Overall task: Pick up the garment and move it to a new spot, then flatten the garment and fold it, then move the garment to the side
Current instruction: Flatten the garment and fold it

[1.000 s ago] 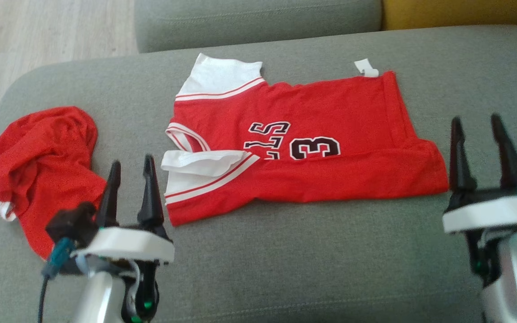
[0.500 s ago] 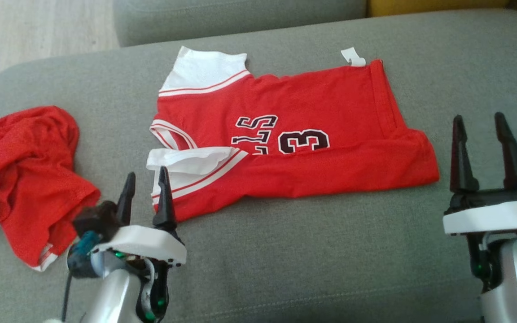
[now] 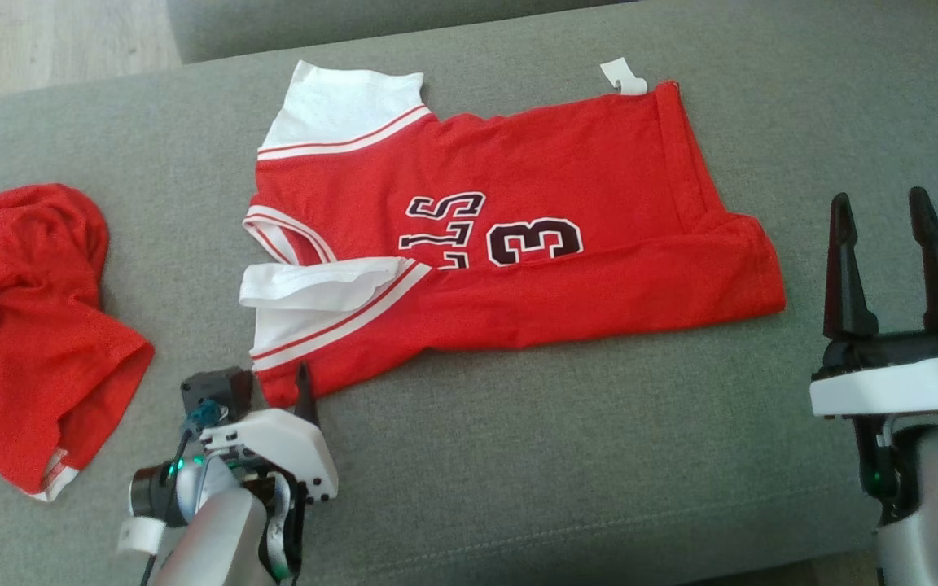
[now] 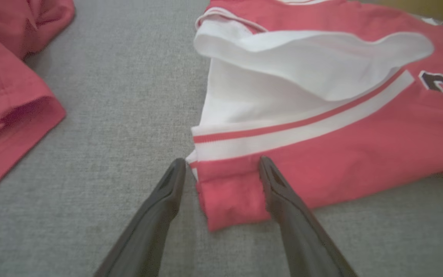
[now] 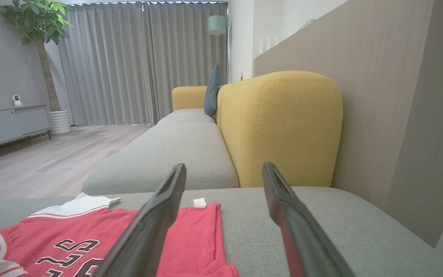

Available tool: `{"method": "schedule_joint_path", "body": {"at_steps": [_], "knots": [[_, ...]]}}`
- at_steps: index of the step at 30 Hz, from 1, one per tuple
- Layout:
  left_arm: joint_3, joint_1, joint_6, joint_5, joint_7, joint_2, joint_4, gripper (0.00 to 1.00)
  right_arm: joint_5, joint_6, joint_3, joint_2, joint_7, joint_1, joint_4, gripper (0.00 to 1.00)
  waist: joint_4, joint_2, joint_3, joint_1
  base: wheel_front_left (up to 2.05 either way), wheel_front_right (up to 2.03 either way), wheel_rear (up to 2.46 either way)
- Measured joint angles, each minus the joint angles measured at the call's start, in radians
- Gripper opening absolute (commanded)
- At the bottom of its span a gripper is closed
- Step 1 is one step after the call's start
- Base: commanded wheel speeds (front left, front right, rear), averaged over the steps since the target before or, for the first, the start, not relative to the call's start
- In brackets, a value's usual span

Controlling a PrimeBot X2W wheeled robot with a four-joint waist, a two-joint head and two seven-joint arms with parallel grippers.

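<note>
Red jersey (image 4: 340,146) corner lies between the left gripper's (image 4: 222,161) fingers (image 4: 283,200) (spread wide).

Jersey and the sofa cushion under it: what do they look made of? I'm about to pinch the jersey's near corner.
Jersey: probably a soft, matte knit, cotton-like. It lies limp, creases along the fold, and has a stitched hem. The white sleeves look like the same cloth.
Sofa cushion: grey woven upholstery with a matte finish. The left wrist view shows a coarse weave grain. The fibre cannot be told.
</note>
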Motion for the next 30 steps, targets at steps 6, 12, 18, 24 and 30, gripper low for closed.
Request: {"method": "schedule_joint_path", "body": {"at_steps": [6, 12, 18, 24, 30], "knots": [[-0.016, -0.040, 0.004, 0.008, 0.027, 0.008, 0.063, 1.00, -0.009, 0.000, 0.004, 0.000, 0.003, -0.001, -0.006, 1.00, -0.011, 0.0000, 0.015, 0.0000, 0.00, 0.00, 0.00], [-0.032, -0.090, -0.044, 0.006, 0.077, 0.015, 0.094, 0.00, -0.018, 0.000, -0.012, 0.003, 0.028, -0.019, -0.005, 1.00, -0.013, 0.0000, 0.024, 0.0000, 0.00, 0.00, 0.00], [-0.033, -0.091, -0.053, -0.013, 0.004, 0.006, 0.081, 0.00, -0.046, 0.000, -0.046, 0.013, 0.113, -0.024, 0.058, 1.00, 0.007, 0.0000, 0.026, 0.0000, 0.00, 0.00, 0.00], [-0.033, -0.090, -0.045, -0.010, -0.073, 0.006, -0.030, 0.00, -0.053, 0.000, -0.084, 0.043, 0.227, -0.043, 0.170, 1.00, 0.038, 0.0000, 0.027, 0.0000, 0.00, 0.00, 0.00], [-0.035, -0.087, -0.032, 0.008, -0.091, 0.007, -0.161, 0.00, -0.067, 0.000, -0.155, 0.051, 0.342, -0.126, 0.306, 1.00, 0.071, 0.0000, 0.037, 0.0000, 0.00, 0.00, 0.00]]}}
